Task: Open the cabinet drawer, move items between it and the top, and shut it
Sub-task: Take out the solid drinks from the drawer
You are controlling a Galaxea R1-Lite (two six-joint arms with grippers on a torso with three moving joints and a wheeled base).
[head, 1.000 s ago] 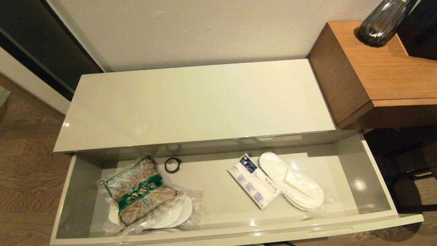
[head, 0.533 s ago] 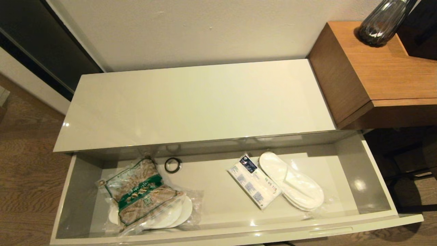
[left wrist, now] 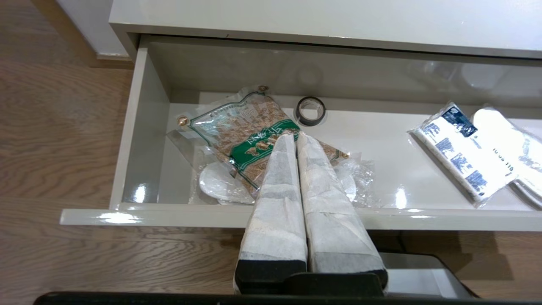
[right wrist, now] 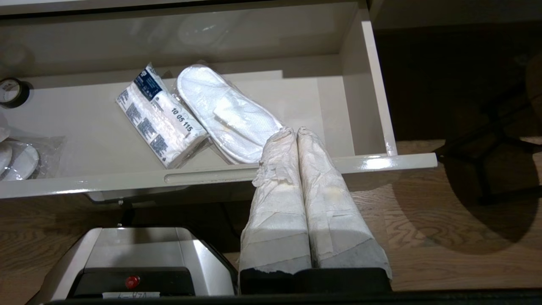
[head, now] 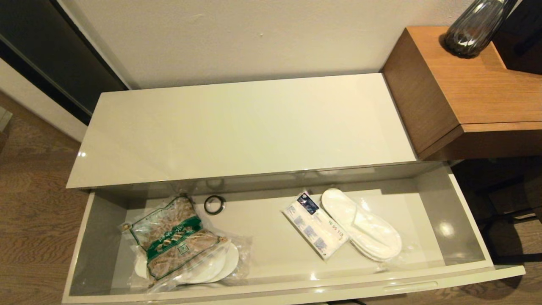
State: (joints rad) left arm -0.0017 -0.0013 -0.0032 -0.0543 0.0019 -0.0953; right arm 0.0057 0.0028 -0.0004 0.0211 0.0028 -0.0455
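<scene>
The cream cabinet drawer stands pulled out below the bare glossy top. Inside at the left, a crinkly bag with a green band lies over white slippers in plastic. At the right lie a white packet with a dark blue label and another pair of white slippers. Neither arm shows in the head view. My left gripper is shut and empty, held in front of the drawer, pointing at the green bag. My right gripper is shut and empty, near the drawer's front edge by the slippers.
A small black ring lies at the drawer's back, left of centre. A brown wooden desk with a dark glass vase stands to the right of the cabinet. Wood floor surrounds the drawer. The robot's base sits below the drawer front.
</scene>
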